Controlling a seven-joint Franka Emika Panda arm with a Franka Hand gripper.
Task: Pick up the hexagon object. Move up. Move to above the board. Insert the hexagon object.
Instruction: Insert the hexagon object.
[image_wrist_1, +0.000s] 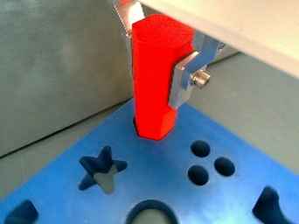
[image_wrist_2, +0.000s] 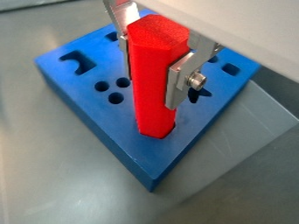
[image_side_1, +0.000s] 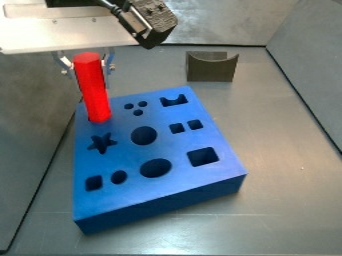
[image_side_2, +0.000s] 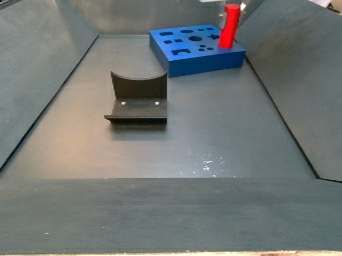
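My gripper (image_wrist_1: 160, 63) is shut on the hexagon object (image_wrist_1: 156, 83), a tall bright-red peg held upright between the silver fingers (image_wrist_2: 180, 83). The peg's lower end meets the board (image_wrist_1: 222, 197) at a hole near one corner; a thin dark rim shows around its base. In both side views the red peg (image_side_1: 91, 90) (image_side_2: 230, 27) stands on the blue board (image_side_1: 167, 160) (image_side_2: 187, 55) near a corner, with the gripper (image_side_1: 86, 60) above it. The board's star, round and square holes are unfilled.
The dark fixture (image_side_2: 136, 98) stands on the grey floor apart from the board, and also shows beyond the board in a side view (image_side_1: 210, 66). Grey walls enclose the floor on all sides.
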